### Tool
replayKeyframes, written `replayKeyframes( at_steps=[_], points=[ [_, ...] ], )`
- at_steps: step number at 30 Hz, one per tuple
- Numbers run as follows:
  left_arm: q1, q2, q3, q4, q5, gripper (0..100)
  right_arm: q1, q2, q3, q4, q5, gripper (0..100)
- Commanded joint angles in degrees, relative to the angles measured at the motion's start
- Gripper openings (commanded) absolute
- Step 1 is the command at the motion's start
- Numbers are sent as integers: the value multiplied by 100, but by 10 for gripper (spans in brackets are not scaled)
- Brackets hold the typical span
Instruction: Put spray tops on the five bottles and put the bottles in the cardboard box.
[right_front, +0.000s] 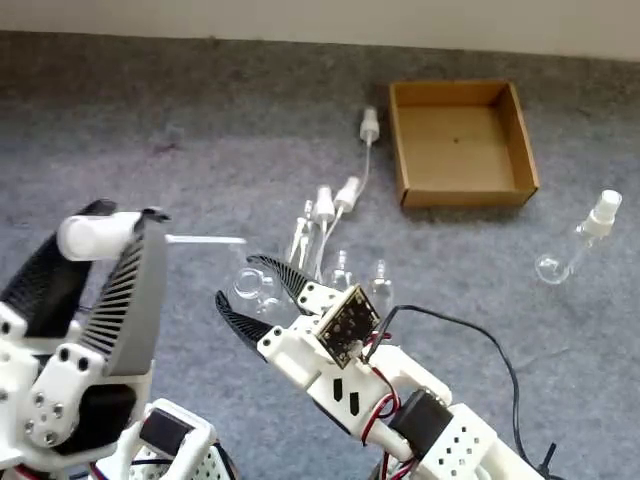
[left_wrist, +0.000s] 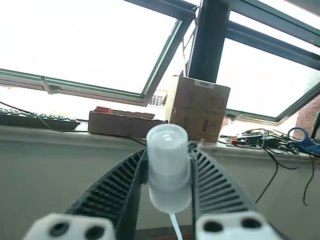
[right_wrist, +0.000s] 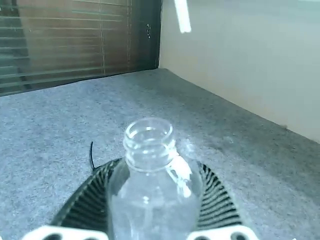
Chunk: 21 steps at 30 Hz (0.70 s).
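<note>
Left end effector (left_wrist: 168, 149) grips spray top (left_wrist: 168, 175); box (right_front: 398, 140) beyond.

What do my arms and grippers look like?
Both arms have white plastic bodies. The left gripper and right gripper have black ribbed, tapering fingers. The right arm carries a camera board, red and black wires and a black cable.

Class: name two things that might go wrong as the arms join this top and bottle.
1. The thin tube on the top juts out of the left jaws; it may miss the narrow neck of the bottle.
2. Near the right jaws lie spare bottles and tops; a swing could scatter them.
</note>
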Motion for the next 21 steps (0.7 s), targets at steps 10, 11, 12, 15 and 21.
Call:
replayKeyframes(
  at_steps=[10, 11, 12, 15, 21],
  points=[
    [426, -48, -119, 237, -237, 13, 75, -84, -22, -101, -70, 5],
    [374, -48, -251, 422, -325, 13, 66, -84, -22, -101, -70, 5],
    [330, -48, -391, 624, -387, 13, 66, -84, -22, -101, -70, 5],
    [330, -40, -840, 1108, -422, 13, 66, -84, -22, 13, -70, 5],
    [330, -40, -1200, 1424, -422, 13, -497, -84, -22, 215, -70, 5]
  ],
)
